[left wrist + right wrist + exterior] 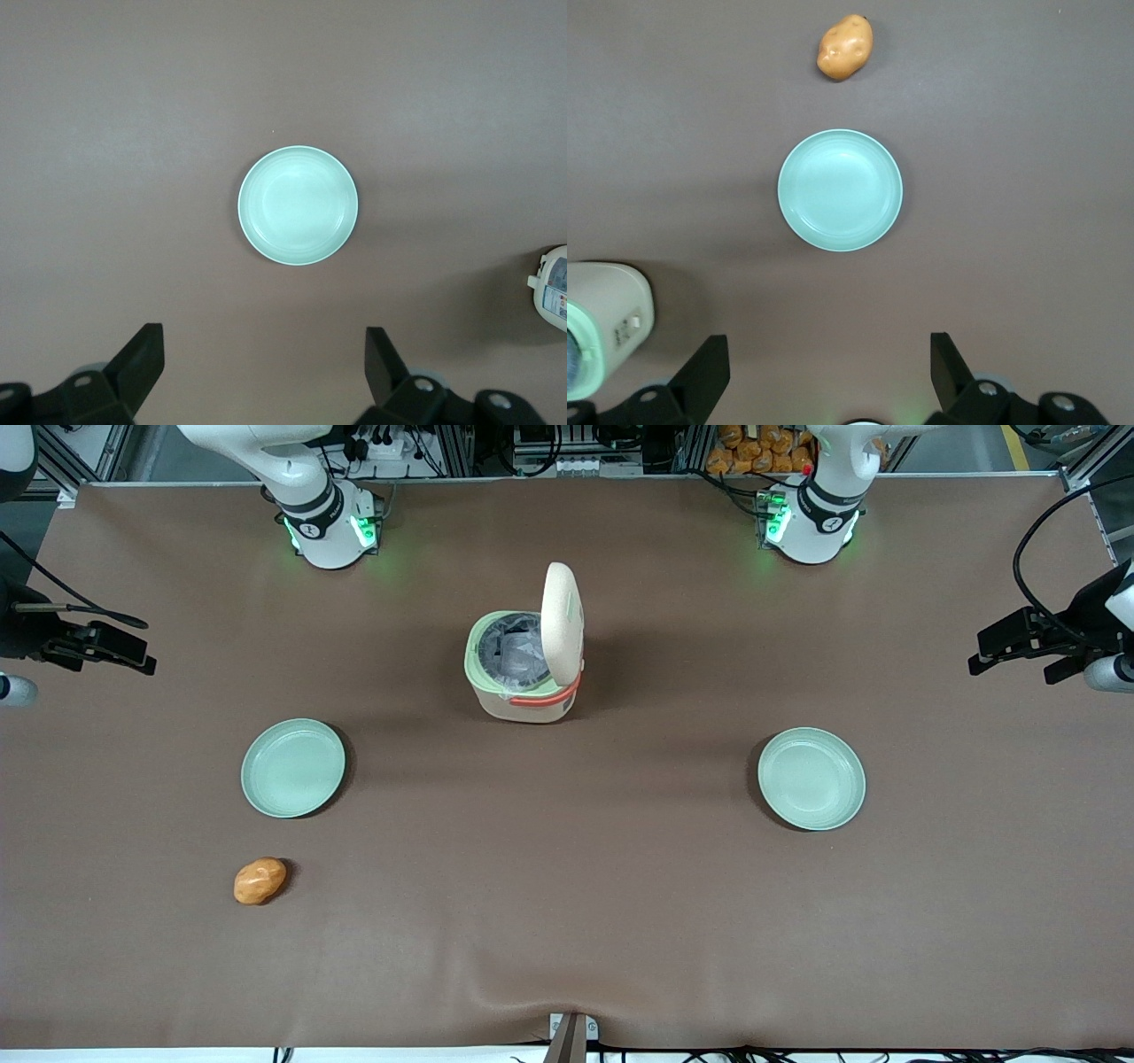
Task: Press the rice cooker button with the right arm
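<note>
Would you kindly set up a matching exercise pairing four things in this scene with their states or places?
Things:
1. rice cooker
2. potato
3. pale green plate
4. gripper

States:
A. open, held high above the table
B. empty, between the potato and the gripper
C. lid standing up
D. lying on the table, nearest the front camera

Pairs: 1-C, 2-D, 3-B, 4-A
</note>
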